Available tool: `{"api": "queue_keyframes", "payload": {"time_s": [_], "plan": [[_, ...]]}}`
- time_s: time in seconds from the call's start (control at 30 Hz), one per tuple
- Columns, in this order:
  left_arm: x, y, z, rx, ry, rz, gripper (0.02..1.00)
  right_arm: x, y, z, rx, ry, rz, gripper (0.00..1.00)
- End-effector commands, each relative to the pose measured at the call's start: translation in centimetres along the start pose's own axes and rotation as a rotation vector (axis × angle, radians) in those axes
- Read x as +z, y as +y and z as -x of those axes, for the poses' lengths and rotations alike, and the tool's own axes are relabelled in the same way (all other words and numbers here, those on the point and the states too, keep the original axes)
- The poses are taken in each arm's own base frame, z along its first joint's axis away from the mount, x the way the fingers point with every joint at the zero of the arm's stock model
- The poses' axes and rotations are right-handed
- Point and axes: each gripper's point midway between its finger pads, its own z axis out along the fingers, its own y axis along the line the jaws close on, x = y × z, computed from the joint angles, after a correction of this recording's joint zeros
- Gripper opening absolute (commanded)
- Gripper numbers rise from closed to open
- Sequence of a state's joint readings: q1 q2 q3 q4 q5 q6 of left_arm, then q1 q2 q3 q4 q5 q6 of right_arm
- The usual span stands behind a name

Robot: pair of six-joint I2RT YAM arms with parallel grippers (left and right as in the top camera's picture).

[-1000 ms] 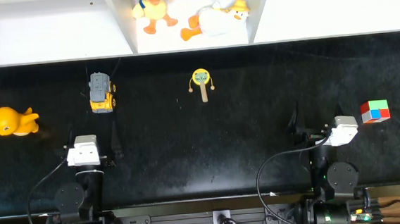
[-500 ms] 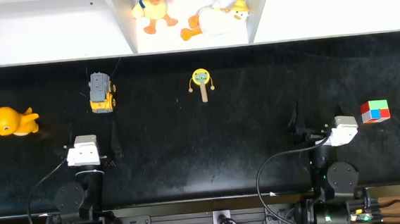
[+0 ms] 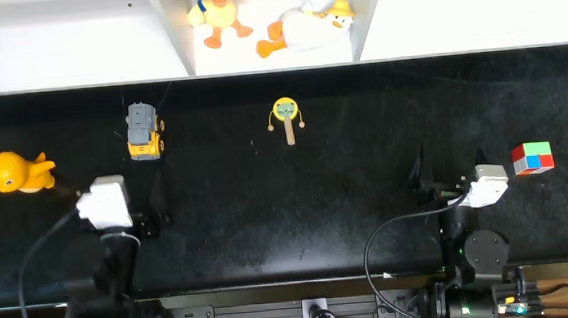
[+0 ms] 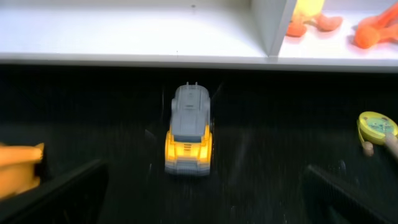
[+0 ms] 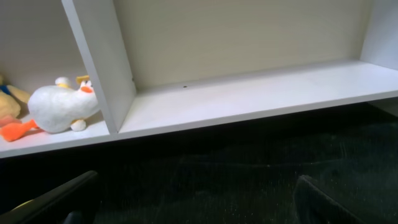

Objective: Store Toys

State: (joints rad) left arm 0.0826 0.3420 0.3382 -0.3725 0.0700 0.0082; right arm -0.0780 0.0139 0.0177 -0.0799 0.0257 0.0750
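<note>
Your left gripper (image 4: 205,199) is open, its two fingers spread wide and holding nothing. It stands low over the black table (image 3: 369,223), near the left arm's base. Seen from above, the truck (image 3: 143,131) sits on the table at about 1 o'clock from that gripper, apart from it. In the left wrist view the truck (image 4: 188,130) lies ahead of the gap between the fingers, its grey cab end towards the shelf (image 3: 65,44).

The orange duck (image 3: 19,172) lies at about 10 o'clock from your left gripper, near the table's left edge. The rattle (image 3: 286,115) rests at 3 o'clock from the truck, well apart from it, with its handle pointing to 6 o'clock.

Your right gripper (image 5: 193,205) is open too, with nothing between its fingers. It faces the shelf's right compartment. The cube (image 3: 532,158) sits at about 2 o'clock from it, not touching.

The shelf runs along the table's 12 o'clock edge. Its middle compartment holds a yellow plush (image 3: 219,11) and, at 3 o'clock from that, a white plush (image 3: 305,27) lying on its side.
</note>
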Motion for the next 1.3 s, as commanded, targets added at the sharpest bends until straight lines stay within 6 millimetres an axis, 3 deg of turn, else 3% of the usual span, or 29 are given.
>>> {"api": "queue_keyframes", "payload": {"time_s": [0.03,0.23,0.43,0.57,0.73,0.9,1.03,1.3], "plan": [[0.2,0.5,2.7,0.105,0.100,-0.060,0.993,0.0,0.0,-0.4,0.004,0.001,0.003,0.996],[-0.2,3.8,4.4,0.148,0.242,-0.164,0.996,0.0,0.0,-0.4,0.004,0.001,0.003,0.996],[-2.1,8.9,3.1,0.102,0.398,-0.100,0.996,0.0,0.0,-0.4,0.004,0.001,0.003,0.996],[-2.6,11.0,2.5,0.041,0.404,-0.040,0.996,0.0,0.0,-0.4,0.004,0.001,0.003,0.993],[-2.2,13.6,0.7,-0.053,0.447,-0.012,0.998,0.0,0.0,-0.4,0.004,0.001,0.003,0.996],[-2.0,17.5,-0.4,-0.041,0.486,0.104,0.998,0.0,0.0,-0.4,0.004,0.001,0.003,0.996],[-1.8,19.3,-1.1,-0.022,0.521,0.165,0.998,0.0,0.0,-0.4,0.004,0.001,0.003,0.996],[0.9,22.3,-2.6,-0.014,0.526,0.176,0.998,0.0,0.0,-0.4,0.004,0.001,0.003,0.993]]}}
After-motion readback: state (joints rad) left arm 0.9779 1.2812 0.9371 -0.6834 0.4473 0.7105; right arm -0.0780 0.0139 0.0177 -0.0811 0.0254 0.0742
